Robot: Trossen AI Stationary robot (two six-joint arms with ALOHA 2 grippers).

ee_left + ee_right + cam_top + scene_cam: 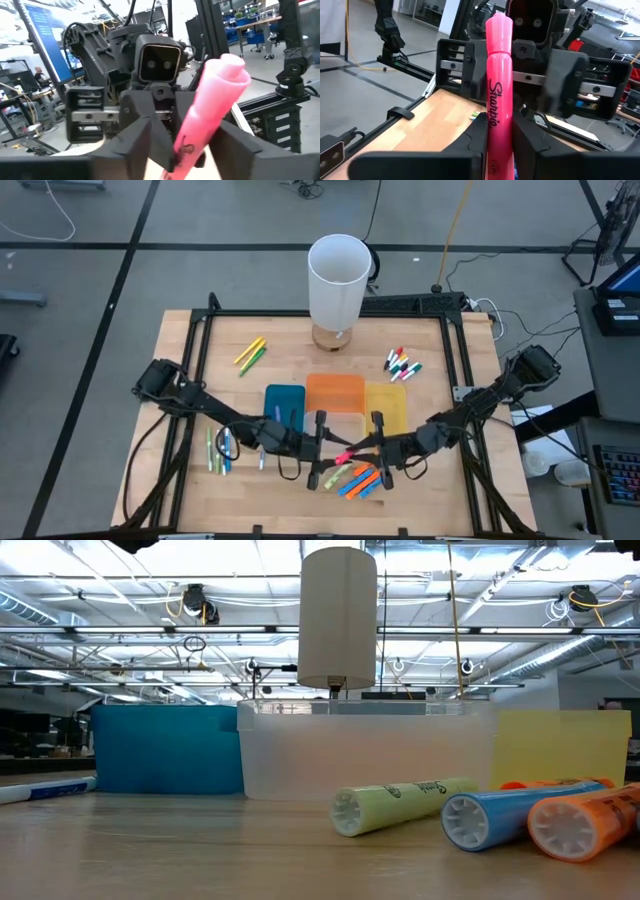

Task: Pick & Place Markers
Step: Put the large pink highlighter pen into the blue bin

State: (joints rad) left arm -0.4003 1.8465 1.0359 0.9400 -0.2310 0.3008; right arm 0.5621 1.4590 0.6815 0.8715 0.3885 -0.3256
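Left gripper [322,450], mid-table just in front of the clear bin: fingers part-open around the far end of a pink highlighter [345,455]; whether they press it yet, cannot tell. In the left wrist view the pen [207,107] stands between the fingers [132,137].

Right gripper [378,448], facing it: clamped on the same highlighter, barrel upright between its fingers [470,142] in the right wrist view [498,75].

Step, by my reading: a handover between arms, pen raised off the wood.

Next calls for one arm to have a firm hold before the other lets go, then carry to a bin.

Other markers: blue and green left of the blue bin [284,405], loose ones [360,480] below the grippers, more at the back.
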